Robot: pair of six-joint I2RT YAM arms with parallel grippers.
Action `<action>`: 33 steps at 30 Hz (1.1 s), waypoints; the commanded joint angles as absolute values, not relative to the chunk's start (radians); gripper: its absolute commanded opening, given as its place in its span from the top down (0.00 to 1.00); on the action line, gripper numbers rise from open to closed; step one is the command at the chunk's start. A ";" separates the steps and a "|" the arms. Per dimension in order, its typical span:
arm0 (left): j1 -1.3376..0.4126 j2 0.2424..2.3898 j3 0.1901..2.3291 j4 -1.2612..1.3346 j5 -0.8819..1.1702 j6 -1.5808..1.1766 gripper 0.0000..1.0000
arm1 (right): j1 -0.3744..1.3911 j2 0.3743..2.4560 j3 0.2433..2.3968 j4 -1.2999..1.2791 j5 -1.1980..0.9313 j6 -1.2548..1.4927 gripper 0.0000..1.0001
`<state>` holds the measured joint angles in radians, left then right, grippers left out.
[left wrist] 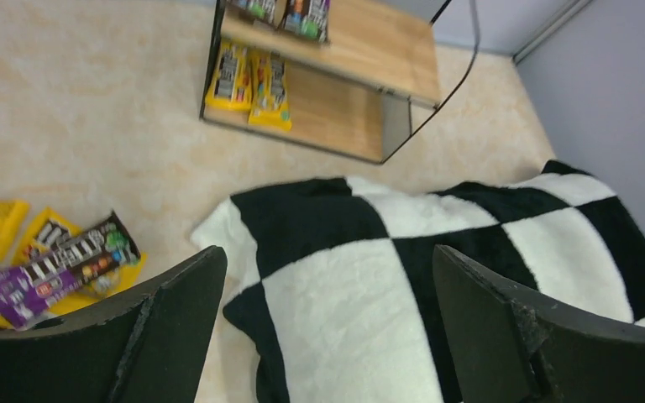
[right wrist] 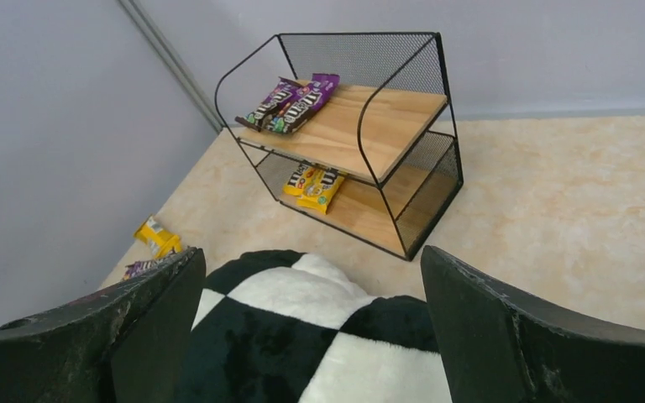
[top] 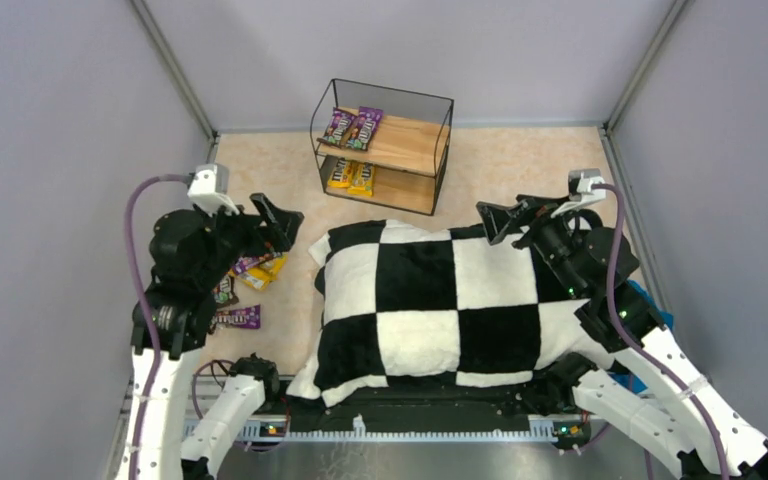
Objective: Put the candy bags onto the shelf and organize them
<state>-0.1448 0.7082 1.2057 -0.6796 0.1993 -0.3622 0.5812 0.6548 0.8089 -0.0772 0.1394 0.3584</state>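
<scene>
Purple candy bags (top: 353,128) lie as a pair on the upper board of the shelf (top: 415,140), which stands beyond the far edge of the checkered cushion (top: 430,300). A yellow pair (top: 351,175) lies on the lower board. We count several loose bags (left wrist: 59,264) heaped on the surface (top: 520,170) just off the cushion's left edge.

We judge the step in hand to be fetching the next loose bag. The next move calls for turning the left wrist down and away from the cushion, onto the heap, then closing on one bag only.

Left fingers (left wrist: 176,327) are spread wide and empty, held raised at the cushion's left far corner, close to the heap. Right fingers (right wrist: 504,336) are likewise spread and empty, poised over the cushion's right far corner and aimed past it at the shelf.
</scene>
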 commanded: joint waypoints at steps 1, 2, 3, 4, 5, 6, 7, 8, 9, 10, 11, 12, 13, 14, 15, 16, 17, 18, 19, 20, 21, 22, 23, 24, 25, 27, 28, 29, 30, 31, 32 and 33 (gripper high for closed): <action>-0.141 0.725 1.092 -0.722 0.168 -0.420 0.01 | 0.574 0.610 0.766 -0.097 0.183 0.370 0.01; -0.141 0.727 1.064 -0.728 0.118 -0.453 0.01 | 0.575 0.595 0.753 -0.099 0.191 0.362 0.01; -0.141 0.729 1.041 -0.734 0.078 -0.493 0.01 | 0.575 0.582 0.744 -0.097 0.197 0.350 0.01; -0.141 0.731 1.017 -0.740 0.043 -0.527 0.01 | 0.575 0.570 0.736 -0.094 0.197 0.338 0.01; -0.141 0.735 0.989 -0.744 0.016 -0.564 0.01 | 0.575 0.559 0.726 -0.088 0.191 0.326 0.01; -0.140 0.739 0.970 -0.746 -0.020 -0.598 0.01 | 0.574 0.547 0.715 -0.077 0.177 0.314 0.01; -0.141 0.746 0.948 -0.742 -0.041 -0.623 0.01 | 0.574 0.537 0.699 -0.061 0.144 0.298 0.01; -0.141 0.756 0.931 -0.729 -0.045 -0.636 0.01 | 0.574 0.529 0.683 -0.036 0.099 0.272 0.01; -0.141 0.769 0.919 -0.714 -0.044 -0.641 0.01 | 0.575 0.524 0.669 -0.016 0.050 0.253 0.01; -0.140 0.797 0.911 -0.703 -0.047 -0.653 0.01 | 0.576 0.522 0.656 -0.007 -0.002 0.239 0.01; -0.140 0.822 0.908 -0.699 -0.058 -0.670 0.02 | 0.576 0.524 0.647 0.014 -0.037 0.228 0.01; -0.141 0.848 0.907 -0.698 -0.074 -0.692 0.02 | 0.575 0.527 0.639 0.019 -0.049 0.226 0.01; -0.140 0.877 0.907 -0.702 -0.098 -0.725 0.02 | 0.574 0.533 0.635 0.016 -0.044 0.226 0.01; -0.140 0.904 0.908 -0.712 -0.133 -0.772 0.02 | 0.574 0.542 0.634 0.006 -0.028 0.231 0.01; -0.140 0.934 0.908 -0.731 -0.170 -0.827 0.02 | 0.575 0.551 0.635 0.003 -0.009 0.238 0.01; -0.139 0.961 0.908 -0.745 -0.203 -0.876 0.02 | 0.575 0.560 0.635 0.003 0.016 0.249 0.01; -0.137 0.985 0.906 -0.747 -0.225 -0.913 0.02 | 0.575 0.568 0.633 0.003 0.029 0.258 0.01; -0.135 1.011 0.906 -0.751 -0.248 -0.961 0.02 | 0.574 0.576 0.628 0.003 0.028 0.265 0.01; -0.128 1.037 0.911 -0.759 -0.268 -1.009 0.02 | 0.574 0.581 0.621 0.006 0.018 0.270 0.01; -0.122 1.067 0.918 -0.769 -0.285 -1.055 0.02 | 0.574 0.586 0.614 0.015 0.006 0.273 0.01; -0.112 1.095 0.925 -0.779 -0.301 -1.103 0.02 | 0.574 0.590 0.607 0.022 0.003 0.278 0.01; -0.099 1.123 0.932 -0.786 -0.300 -1.142 0.02 | 0.575 0.593 0.606 0.025 0.002 0.281 0.01; -0.079 1.151 0.939 -0.796 -0.291 -1.186 0.02 | 0.575 0.596 0.603 0.026 0.003 0.283 0.01; -0.056 1.174 0.945 -0.798 -0.274 -1.222 0.02 | 0.575 0.596 0.603 0.028 -0.020 0.284 0.01; -0.030 1.197 0.946 -0.793 -0.250 -1.252 0.02 | 0.574 0.598 0.603 0.029 -0.026 0.283 0.01; 0.053 1.240 0.941 -0.763 -0.177 -1.288 0.03 | 0.575 0.598 0.604 0.031 -0.036 0.283 0.01; 0.097 1.263 0.939 -0.737 -0.132 -1.292 0.05 | 0.575 0.598 0.603 0.033 -0.041 0.282 0.01; 0.139 1.295 0.942 -0.714 -0.086 -1.290 0.07 | 0.575 0.598 0.603 0.032 -0.045 0.282 0.01; 0.167 1.322 0.951 -0.703 -0.051 -1.291 0.09 | 0.575 0.598 0.602 0.030 -0.046 0.281 0.01; 0.191 1.350 0.963 -0.703 -0.031 -1.297 0.10 | 0.574 0.597 0.601 0.027 -0.045 0.281 0.01; 0.208 1.375 0.976 -0.711 -0.022 -1.307 0.10 | 0.574 0.596 0.598 0.024 -0.039 0.282 0.01; 0.220 1.401 0.991 -0.723 -0.021 -1.318 0.10 | 0.575 0.595 0.596 0.023 -0.034 0.281 0.01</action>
